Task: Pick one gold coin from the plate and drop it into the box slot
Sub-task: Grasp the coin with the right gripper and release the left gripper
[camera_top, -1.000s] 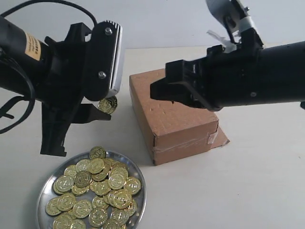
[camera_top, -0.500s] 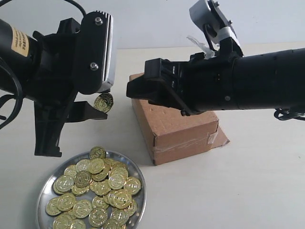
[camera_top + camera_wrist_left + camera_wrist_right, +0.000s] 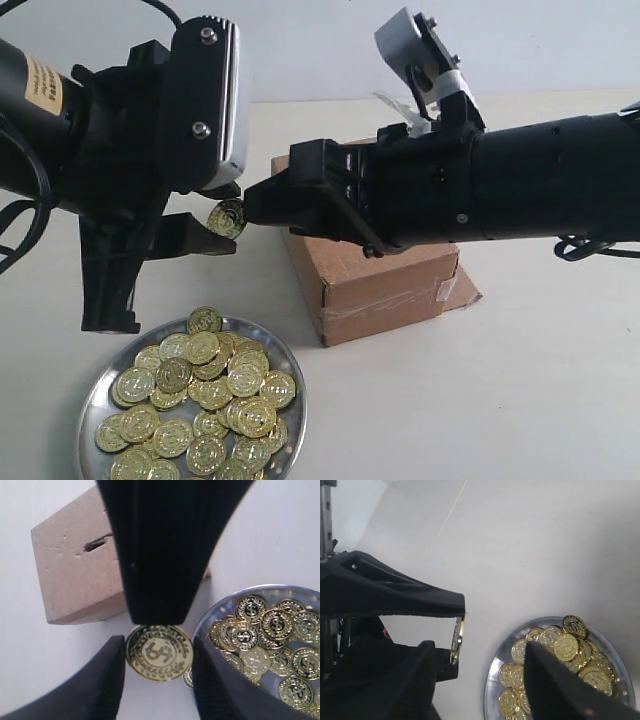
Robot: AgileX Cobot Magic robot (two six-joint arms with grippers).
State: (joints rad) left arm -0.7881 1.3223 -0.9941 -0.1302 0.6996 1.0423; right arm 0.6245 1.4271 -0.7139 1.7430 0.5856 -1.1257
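My left gripper (image 3: 222, 220) is shut on one gold coin (image 3: 228, 216), held upright above the table between the plate (image 3: 92, 396) and the box (image 3: 390, 282). In the left wrist view the coin (image 3: 160, 655) sits between the left gripper's (image 3: 159, 645) two black fingers. My right gripper (image 3: 252, 204) reaches across the box, open, its tip at the coin's edge. The right wrist view shows the coin (image 3: 456, 640) edge-on between the right gripper's (image 3: 476, 648) spread fingers. The slot (image 3: 97, 542) shows on the box top (image 3: 75, 580). The right arm hides it in the exterior view.
The plate (image 3: 220, 608) holds several loose gold coins (image 3: 200, 390) and lies near the front left, also seen in the right wrist view as a plate (image 3: 491, 687). White table (image 3: 520, 400) surrounds the box. Clear tape (image 3: 440, 292) covers the box's near end.
My right gripper has moved left across the box until its tip reaches the held coin. The left gripper has stayed nearly still with the coin.
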